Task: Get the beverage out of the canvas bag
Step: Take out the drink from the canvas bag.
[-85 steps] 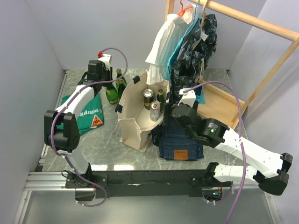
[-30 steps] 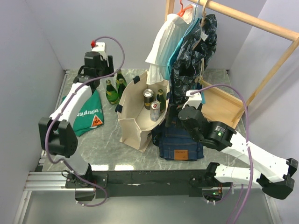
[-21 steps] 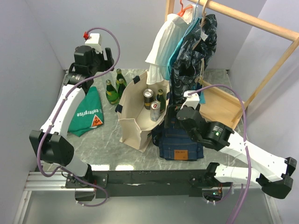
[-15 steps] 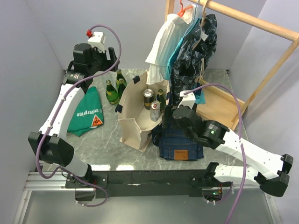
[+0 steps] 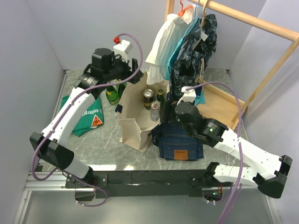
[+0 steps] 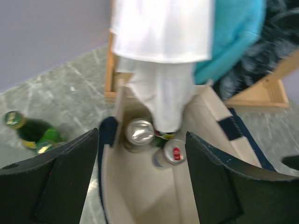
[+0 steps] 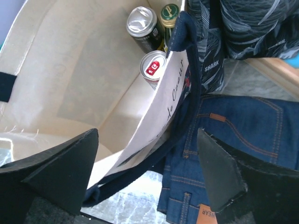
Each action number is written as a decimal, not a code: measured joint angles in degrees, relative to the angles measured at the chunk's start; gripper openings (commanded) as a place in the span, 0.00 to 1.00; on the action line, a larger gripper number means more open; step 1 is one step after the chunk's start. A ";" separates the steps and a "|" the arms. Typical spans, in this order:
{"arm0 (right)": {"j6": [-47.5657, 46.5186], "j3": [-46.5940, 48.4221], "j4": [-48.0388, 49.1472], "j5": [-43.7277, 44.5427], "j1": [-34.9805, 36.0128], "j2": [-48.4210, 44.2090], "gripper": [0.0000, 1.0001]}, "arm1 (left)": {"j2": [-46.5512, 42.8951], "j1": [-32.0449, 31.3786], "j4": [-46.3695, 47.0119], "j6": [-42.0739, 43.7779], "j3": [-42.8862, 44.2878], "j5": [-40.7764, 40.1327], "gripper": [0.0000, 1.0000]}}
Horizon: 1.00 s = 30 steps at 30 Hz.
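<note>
The left arm has swung away from the back-left corner of the desk, and the left gripper (image 5: pixel 133 71) now hangs over the rear rim of the canvas bag (image 5: pixel 133 123). Its fingers are spread and hold nothing. The right gripper (image 5: pixel 164 114) has edged closer to the bag's right side, also spread and empty, with the bag's wall and navy handle between its fingers.

My reading is that 1 arm is set to steady the bag while the other reaches in; no drink is lifted yet. Inside stand 3 drinks: a silver-topped can (image 7: pixel 140 21), a red-tab can (image 7: pixel 153 65) and a green bottle (image 7: pixel 169 10). More green bottles (image 5: pixel 112 93) stand on the desk left of the bag.

A tag on the dark garment (image 7: pixel 211 68) reads "SHARK". The bag's cursive print is unclear to me. The green cloth (image 5: pixel 86 119) shows white lettering, partly covered.
</note>
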 measured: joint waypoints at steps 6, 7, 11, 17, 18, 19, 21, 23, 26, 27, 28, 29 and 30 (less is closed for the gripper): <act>1.18 -4.61 2.71 -4.83 -4.31 -1.99 0.80 | -1.38 -3.54 0.11 0.04 -1.49 0.35 0.79; 1.31 -5.42 3.08 -6.14 -5.20 -2.36 0.75 | -1.68 -3.76 0.11 0.04 -1.84 0.48 0.79; 1.66 -7.04 4.81 -9.31 -6.80 -2.95 0.59 | -2.67 -4.79 0.13 0.04 -3.28 1.09 0.78; 1.95 -7.65 7.10 -13.14 -7.23 -2.97 0.31 | -2.56 -6.86 -0.37 0.09 -4.04 1.25 0.75; 2.01 -7.65 7.26 -13.46 -7.23 -2.99 0.31 | -2.56 -7.17 -0.42 0.09 -4.04 1.27 0.75; 2.08 -7.65 7.28 -13.73 -7.23 -3.06 0.30 | -2.56 -7.50 -0.42 0.11 -4.09 1.31 0.75; 2.01 -7.67 7.26 -14.14 -7.26 -3.23 0.30 | -2.58 -8.02 -0.37 0.13 -4.50 1.46 0.75; 1.88 -7.69 7.08 -14.82 -7.32 -3.50 0.30 | -2.56 -8.68 -0.44 0.44 -5.22 1.53 0.75; 1.75 -7.69 6.69 -15.43 -7.48 -3.74 0.30 | -2.54 -9.66 -0.83 0.50 -6.14 1.55 0.74; 1.75 -7.69 6.40 -15.54 -7.48 -3.80 0.31 | -2.54 -10.03 -0.87 0.50 -6.36 1.55 0.74; 1.73 -7.69 6.08 -15.67 -7.50 -3.85 0.31 | -2.54 -10.58 -0.96 0.52 -6.60 1.57 0.73; 1.73 -7.69 5.84 -15.80 -7.54 -3.89 0.31 | -2.51 -10.88 -1.09 0.50 -6.64 1.55 0.73; 1.75 -7.69 5.57 -15.89 -7.54 -3.96 0.32 | -2.38 -11.39 -1.16 0.52 -6.67 1.55 0.73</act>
